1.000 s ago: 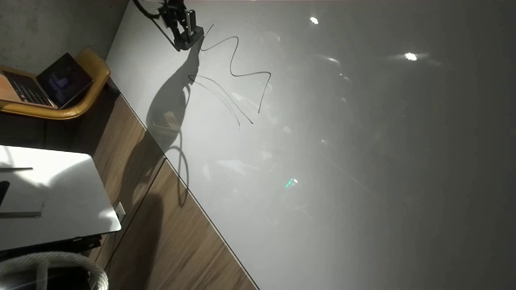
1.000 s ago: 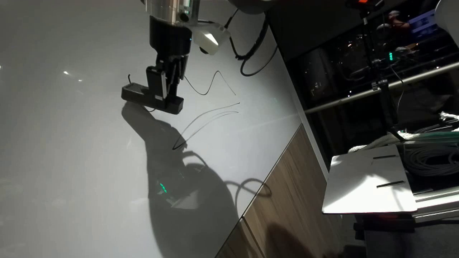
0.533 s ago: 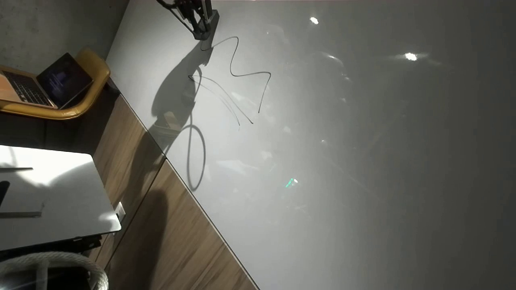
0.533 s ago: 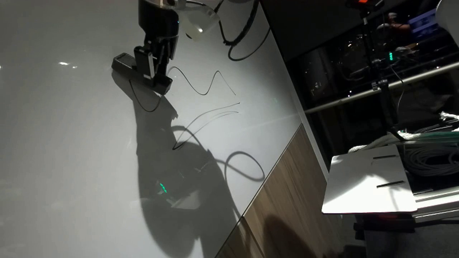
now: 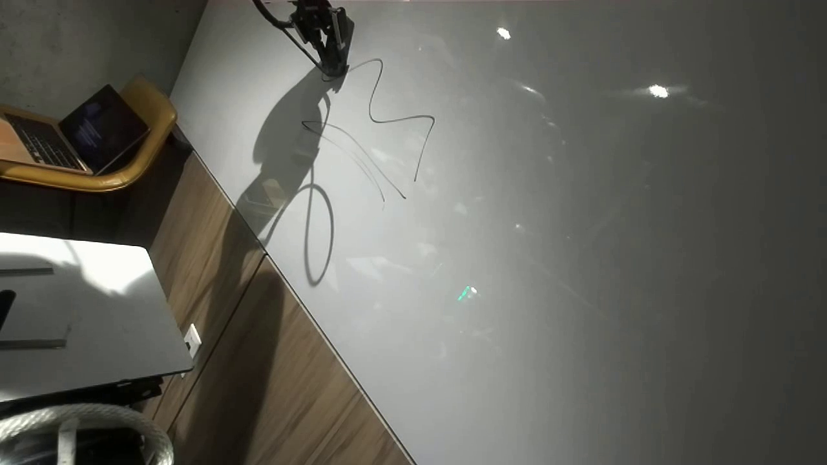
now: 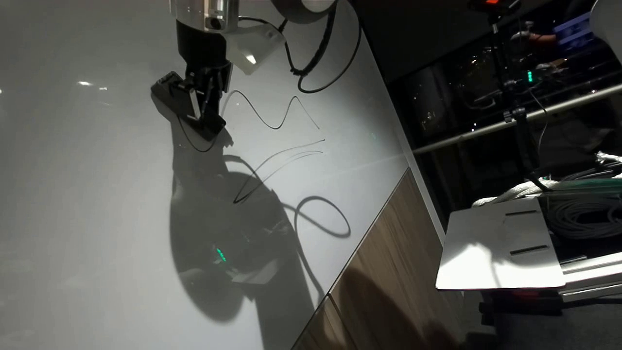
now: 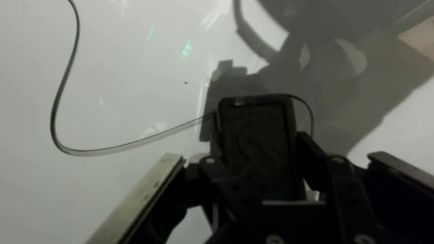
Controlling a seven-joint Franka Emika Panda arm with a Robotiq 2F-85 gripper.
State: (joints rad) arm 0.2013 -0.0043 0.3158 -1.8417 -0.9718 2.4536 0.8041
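One black tool [image 6: 201,104], at the end of a single robot arm [image 6: 199,43], is pinching one dark oblong block [image 7: 257,135] by its two long sides, roughly midway along. In the wrist view the block's face shows a rim around a flat, dark centre. The block is close up to one large, glossy white board [image 5: 549,361]; whether it touches the board cannot be told. Tool and block are in the upper part of both exterior views.

Two thin, dark marks are drawn on the board. The longer is one wavy line [image 6: 277,128], partly covered by the block: in the wrist view it runs behind one side of the block and comes out on the opposite side. Near the block, but apart from it, is one narrow hook [image 6: 265,163] made of two strands that meet in a point. One large shadow [image 6: 209,204] falls on the board and over part of the hook. The board also reflects two strong white glints [image 5: 658,91] in an exterior view and two green streaks [image 7: 186,46] in the wrist view.

Along the board's edge run two wood-grain panels [image 5: 316,381] split by one seam, with one white outlet [image 5: 192,339]. Elsewhere there are one yellow-brown chair [image 5: 152,110] bearing one open laptop [image 5: 103,132], one pale flat panel [image 5: 103,310] with two dark slots, one loop of thick rope [image 5: 97,413], and one coil of pale cable [image 6: 580,221].
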